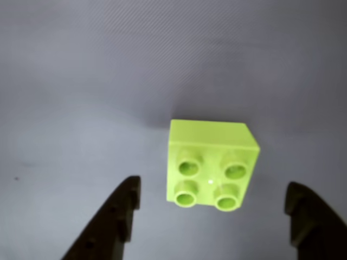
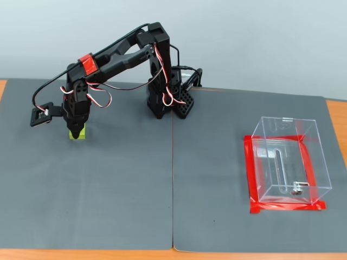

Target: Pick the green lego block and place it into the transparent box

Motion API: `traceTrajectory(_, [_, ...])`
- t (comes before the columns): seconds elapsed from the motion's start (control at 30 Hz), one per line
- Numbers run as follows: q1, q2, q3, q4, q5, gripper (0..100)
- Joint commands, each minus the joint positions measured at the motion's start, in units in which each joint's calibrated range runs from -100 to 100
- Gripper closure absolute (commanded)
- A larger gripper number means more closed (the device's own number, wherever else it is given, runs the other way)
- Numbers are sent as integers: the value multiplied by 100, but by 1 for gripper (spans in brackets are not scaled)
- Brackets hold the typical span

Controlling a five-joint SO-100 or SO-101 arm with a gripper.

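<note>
Fingers of the gripper [image 1: 211, 216] stand wide apart and empty, straddling the green brick [image 1: 211, 162] between them for grasping.

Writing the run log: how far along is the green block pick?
Done: the arm has reached the green lego block; in the wrist view the open gripper straddles it. In hand: the grasp itself. The jaws are spread wide with gaps on both sides, and the block sits on the grey mat, not lifted. Left: close, lift, carry across to the transparent box, which holds no block yet.
</note>
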Motion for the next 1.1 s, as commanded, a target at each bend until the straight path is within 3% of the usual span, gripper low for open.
traceTrajectory(0.0, [-35,88,-39,-56,-23,69])
traceTrajectory(1.07, [24,546,-76,-56,-23,70])
